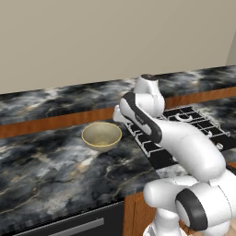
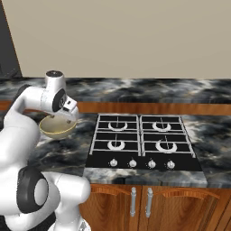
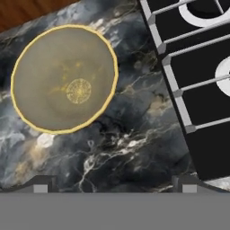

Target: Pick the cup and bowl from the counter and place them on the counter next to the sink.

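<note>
Bowl (image 3: pixel 64 85) on counter (image 3: pixel 130 148), ahead of open gripper (image 3: pixel 114 184).

glossy white rounded arm (image 1: pixel 184 143) with black bands at its joints, a dark cap on the wrist.

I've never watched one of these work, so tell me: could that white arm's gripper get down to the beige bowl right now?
Probably yes. The gripper is open above the counter, the bowl sits just off to one side, and nothing lies between them.

Plain beige wall (image 2: pixel 135 36); brown wooden cabinets (image 2: pixel 149 203) below.
</note>
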